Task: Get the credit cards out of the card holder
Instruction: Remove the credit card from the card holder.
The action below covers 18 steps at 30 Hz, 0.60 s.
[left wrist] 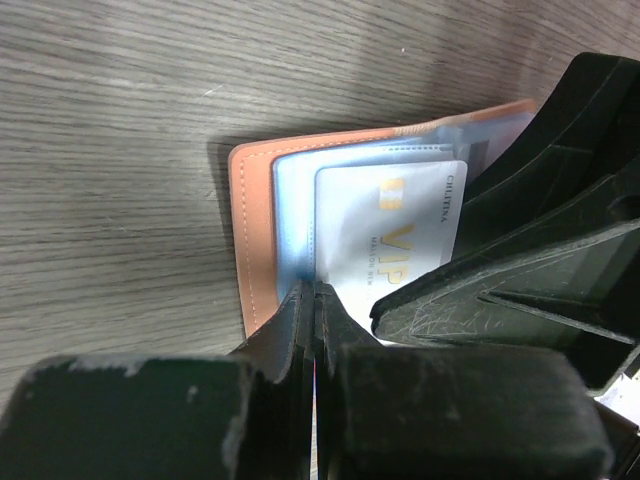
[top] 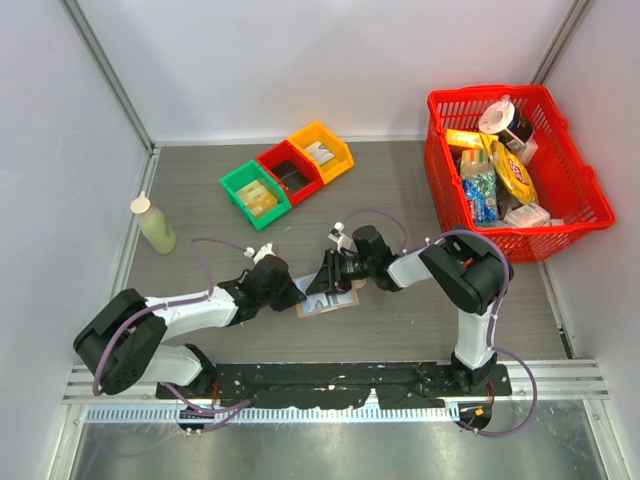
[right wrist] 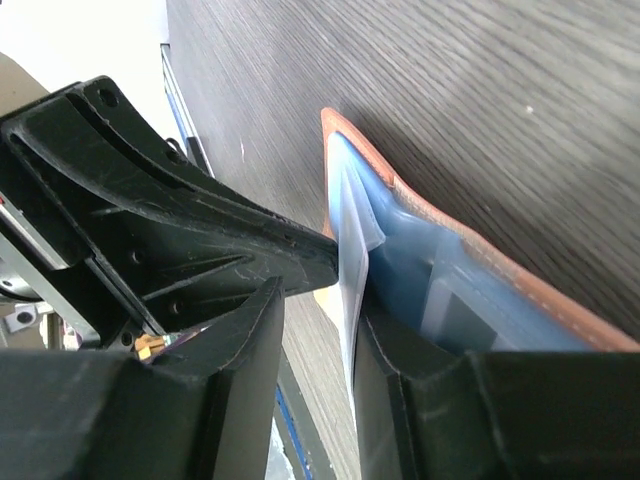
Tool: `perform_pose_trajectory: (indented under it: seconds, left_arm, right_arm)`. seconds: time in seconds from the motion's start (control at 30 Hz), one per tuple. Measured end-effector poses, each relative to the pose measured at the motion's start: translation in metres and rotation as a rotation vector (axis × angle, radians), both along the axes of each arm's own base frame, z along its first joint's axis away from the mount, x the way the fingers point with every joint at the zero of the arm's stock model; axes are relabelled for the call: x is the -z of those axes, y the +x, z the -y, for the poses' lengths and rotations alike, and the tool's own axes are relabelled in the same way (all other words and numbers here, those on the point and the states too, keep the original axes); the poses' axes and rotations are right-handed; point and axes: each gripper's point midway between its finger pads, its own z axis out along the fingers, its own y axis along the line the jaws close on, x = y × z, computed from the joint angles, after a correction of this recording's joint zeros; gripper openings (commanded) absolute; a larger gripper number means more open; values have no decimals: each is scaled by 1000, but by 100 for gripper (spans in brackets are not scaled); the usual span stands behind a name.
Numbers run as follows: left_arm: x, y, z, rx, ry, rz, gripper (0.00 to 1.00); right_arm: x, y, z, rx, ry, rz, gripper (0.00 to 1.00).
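The tan card holder [top: 335, 300] lies spread open on the table between both arms. In the left wrist view its pale blue lining shows, with a white credit card [left wrist: 400, 225] marked VIP in a pocket. My left gripper [left wrist: 315, 288] is shut, its tips pressing on the lining at the card's near edge. My right gripper [right wrist: 315, 310] is open. A thin whitish card [right wrist: 352, 270] stands edge-on in its gap against the right finger, and the blue-lined holder [right wrist: 420, 250] lies behind. The two grippers nearly touch over the holder [left wrist: 250, 230].
A red basket [top: 437, 170] full of groceries stands at the back right. Green [top: 255, 192], red [top: 290, 172] and yellow [top: 322, 150] bins sit at the back centre. A pale green bottle [top: 155, 225] stands at the left. White walls enclose the table.
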Motion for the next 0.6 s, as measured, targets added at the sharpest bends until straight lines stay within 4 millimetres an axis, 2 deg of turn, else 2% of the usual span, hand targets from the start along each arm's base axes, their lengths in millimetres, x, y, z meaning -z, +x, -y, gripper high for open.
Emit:
perform_pose_trajectory:
  seconds: [0.1, 0.6]
  left_arm:
    - [0, 2, 4, 2, -6, -7, 0]
    - [1, 4, 9, 9, -13, -10, 0]
  right_arm:
    - [1, 1, 7, 4, 5, -15, 29]
    - [-10, 11, 35, 31, 36, -27, 28]
